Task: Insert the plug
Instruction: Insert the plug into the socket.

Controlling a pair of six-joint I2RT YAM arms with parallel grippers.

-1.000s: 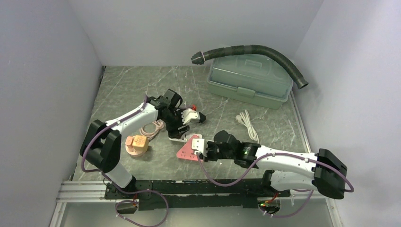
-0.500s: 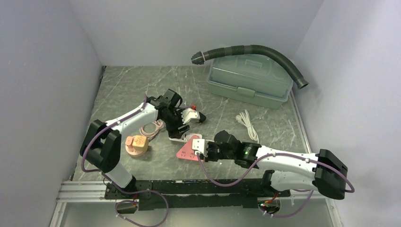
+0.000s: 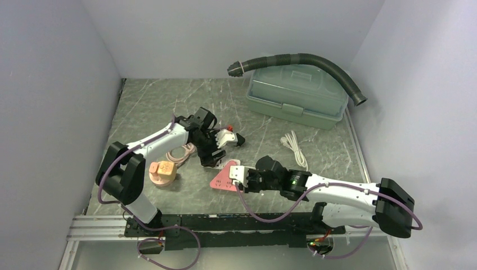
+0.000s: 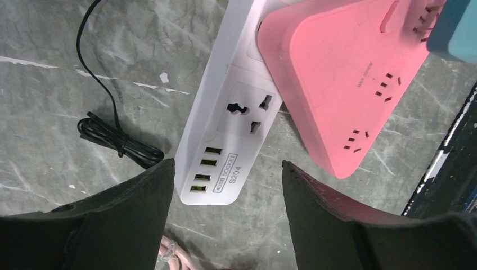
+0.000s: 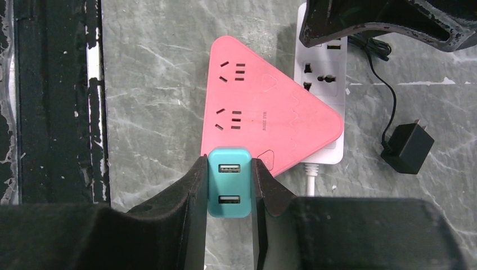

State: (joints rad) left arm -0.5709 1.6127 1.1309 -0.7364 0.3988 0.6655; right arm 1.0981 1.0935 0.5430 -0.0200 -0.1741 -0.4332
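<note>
Plug-insertion entry, alignment stage by the look of it: the right fingers [image 5: 188,208] are clamping a teal USB charger plug [image 5: 229,183] by its two side faces, jaws narrowed to its width, and are holding it at the near corner of the pink triangular power strip [image 5: 264,118], which is lying on the counter [image 5: 152,84] with one edge overlapping a white power strip [image 5: 320,84]. The plug is showing as a small rounded teal block with two USB ports facing the wrist camera; its prongs are facing away, so whether they are entering a socket yet cannot be told. The left fingers [image 4: 140,208] are standing wide apart and gripping nothing, hovering over the USB end of the white strip. A black adapter [image 5: 408,149] and its thin cable are lying just beside that strip. The next move is likely calling for the prongs to be squared to the corner socket's slots and pressed straight down, the pink strip possibly needing steadying against sliding.
</note>
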